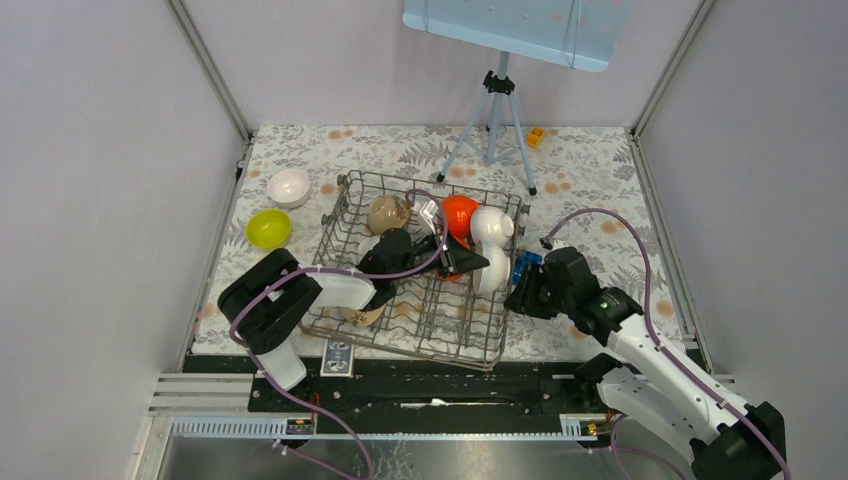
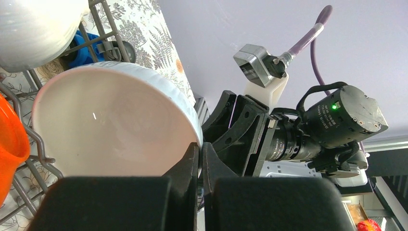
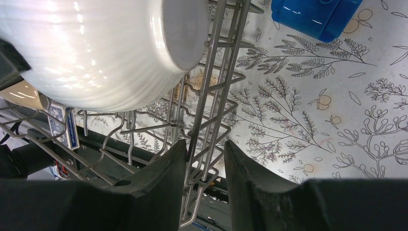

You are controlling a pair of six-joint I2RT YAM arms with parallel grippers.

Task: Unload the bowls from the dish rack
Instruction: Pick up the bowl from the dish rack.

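Clamping white bowl (image 2: 115,125), left gripper (image 2: 199,156); right gripper (image 3: 205,159), wrist view only, released astride rack (image 1: 440,320).

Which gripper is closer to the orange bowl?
Left. The left gripper is inside the dish rack, just in front of the orange bowl; the right gripper is at the rack's right wall, farther off.

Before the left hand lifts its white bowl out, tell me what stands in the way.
Nothing visible blocks it straight up. The left hand is shut on the bowl at its rim. Close by: an orange bowl, another white bowl, and the right hand straddling the rack wall.
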